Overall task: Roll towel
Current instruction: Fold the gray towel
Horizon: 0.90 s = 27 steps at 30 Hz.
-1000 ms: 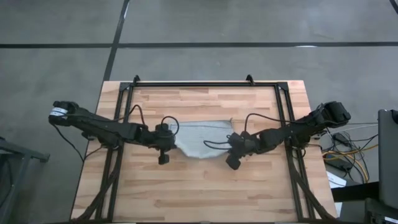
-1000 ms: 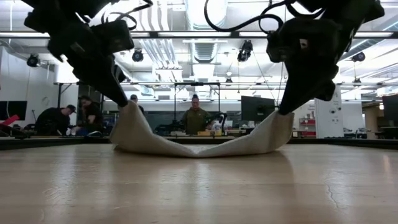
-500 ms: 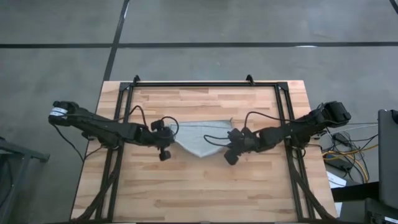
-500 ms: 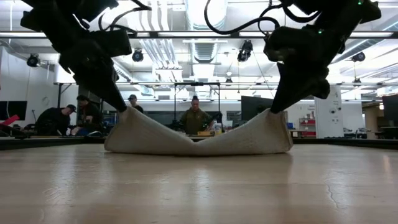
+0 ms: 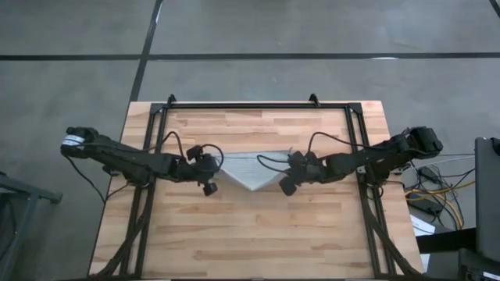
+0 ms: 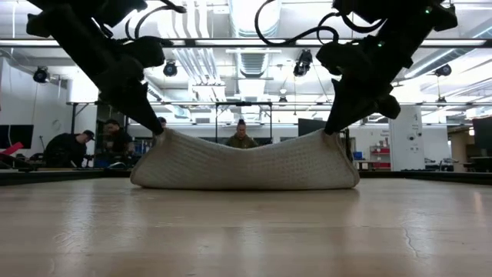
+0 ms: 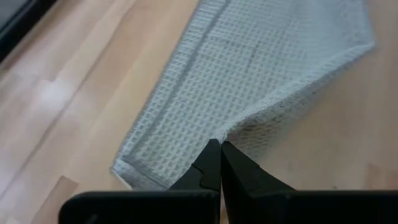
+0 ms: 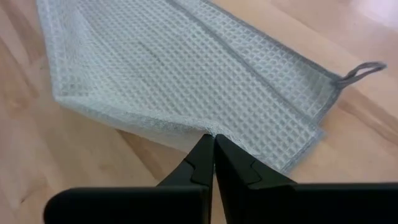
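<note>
Both fingers, left and right, clamp the towel's near edge mid-desk, lifting it to start the roll.

A pale wooden tabletop is sitting inside a black metal frame on a grey floor crossed by dark lines. Beyond it, several people are sitting at desks in a large workshop, one facing this way, while ceiling lights are glowing overhead.
</note>
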Each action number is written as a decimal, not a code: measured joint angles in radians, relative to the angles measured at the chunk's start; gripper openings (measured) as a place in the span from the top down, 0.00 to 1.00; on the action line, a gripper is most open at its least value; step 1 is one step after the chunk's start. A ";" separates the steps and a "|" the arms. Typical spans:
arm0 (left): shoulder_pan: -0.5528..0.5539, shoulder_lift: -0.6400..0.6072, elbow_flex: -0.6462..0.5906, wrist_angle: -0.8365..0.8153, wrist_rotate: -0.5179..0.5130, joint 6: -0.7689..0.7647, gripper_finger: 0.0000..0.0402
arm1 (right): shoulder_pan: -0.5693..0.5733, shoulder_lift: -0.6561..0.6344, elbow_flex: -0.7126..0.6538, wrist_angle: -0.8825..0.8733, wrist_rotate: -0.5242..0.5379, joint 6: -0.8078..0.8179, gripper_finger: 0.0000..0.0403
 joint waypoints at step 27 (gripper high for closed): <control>0.164 0.000 0.000 -0.049 -0.062 -0.012 1.00 | -0.166 0.004 0.000 0.004 0.043 -0.068 0.98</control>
